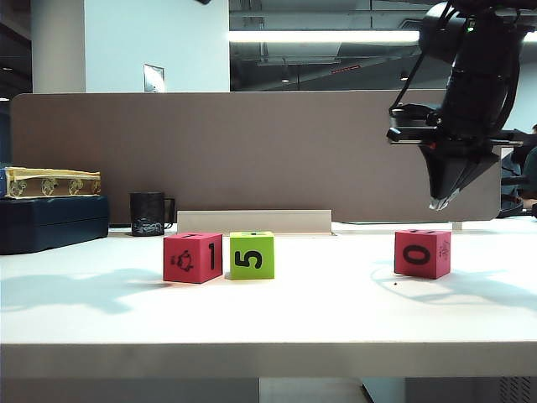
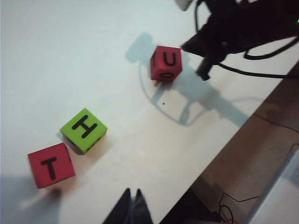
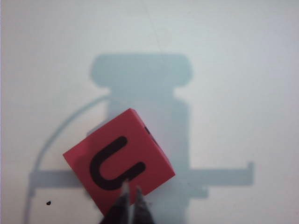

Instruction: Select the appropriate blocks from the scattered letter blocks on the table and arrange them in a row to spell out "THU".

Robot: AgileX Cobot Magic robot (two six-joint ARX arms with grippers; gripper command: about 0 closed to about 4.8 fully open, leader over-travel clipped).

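Red U block is sitting off on the right of the white table, well apart from the red T block and green H block, which sit close side by side left of centre. So T and H look placed, and U is the one left to bring over, I'd guess.

Right gripper hangs just above the U block with its jaws pinched together, holding nothing. Left gripper is up and off the blocks, jaws closed too, empty.

To do this well I'd open the right jaws wide first, since the cube sits twisted under them, turn to square up with its faces, then drop straight down. Set it just right of H with U facing up.

Smooth white top, pretty glossy, so a nudged cube will slide. Grey divider behind, black mug and a dark box far left.
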